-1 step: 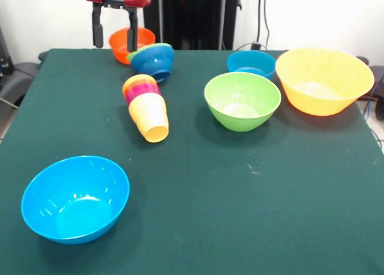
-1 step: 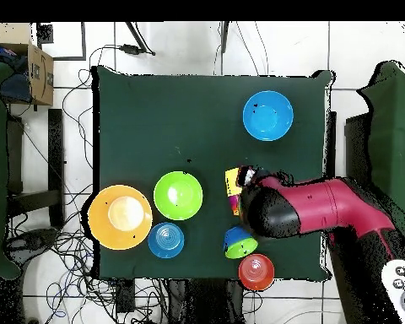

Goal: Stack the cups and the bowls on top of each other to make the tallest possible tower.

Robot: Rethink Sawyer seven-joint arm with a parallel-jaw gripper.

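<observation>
- At the near left of the desk (image 1: 240,215), a light blue bowl (image 1: 75,198) is seen standing upright and alone on the green cloth.
- Farther in, the tower (image 1: 147,104) is found lying on its side: the yellow cup (image 1: 150,118) points toward the near edge, and purple and orange rims are nested behind it.
- Behind the tower, apart from it, is a dark blue bowl (image 1: 153,62) with a green rim, which is also tipped on its side.
- To the right of the tower, a green bowl (image 1: 242,100) is placed upright, well apart from it.
- Behind the green bowl, a small blue bowl (image 1: 251,63) and a large orange-yellow bowl (image 1: 324,80) are set just beside each other.
- At the far edge, an orange-red bowl (image 1: 127,44) is seen behind the dark blue one.
- Beside the yellow cup, the gripper (image 1: 114,27) is held in the air; its jaws are parted and nothing is gripped between them.
</observation>
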